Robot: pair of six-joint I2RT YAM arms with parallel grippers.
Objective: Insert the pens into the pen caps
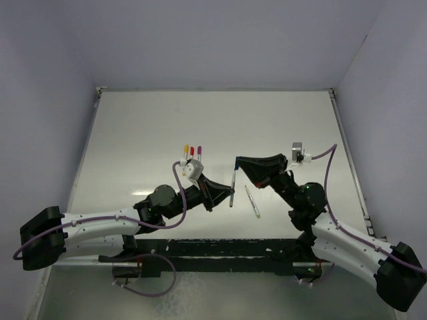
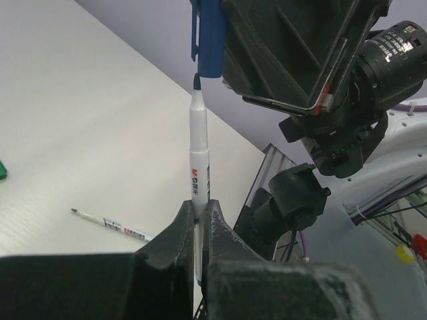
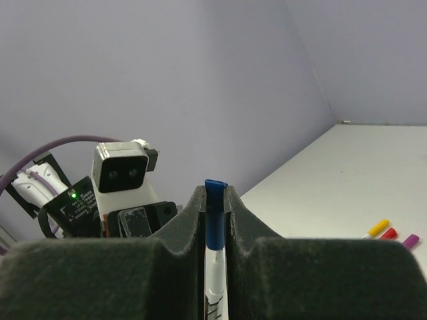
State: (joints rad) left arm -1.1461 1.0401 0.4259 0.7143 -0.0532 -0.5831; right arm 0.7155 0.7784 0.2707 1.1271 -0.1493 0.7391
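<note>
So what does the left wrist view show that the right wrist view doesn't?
Only the left wrist view: a loose pen lying on the table, and the dark tip of the held pen right at the mouth of the blue cap. Only the right wrist view: a yellow cap, a red cap and a purple cap. Both: the blue cap in the right jaws, the held pen in the left jaws.

The right gripper (image 3: 215,200) fills the foreground, its dark fingers (image 3: 180,227) clamped on an upright blue cap (image 3: 215,213). Just below the cap, a white pen (image 3: 214,273) shows in the narrow gap (its tip cannot be made out). Behind on the left sits a white camera (image 3: 120,170) with a purple cable (image 3: 47,155). At the right, yellow (image 3: 377,228), red (image 3: 389,233) and purple (image 3: 409,240) caps lie side by side on the table (image 3: 333,173).
</note>
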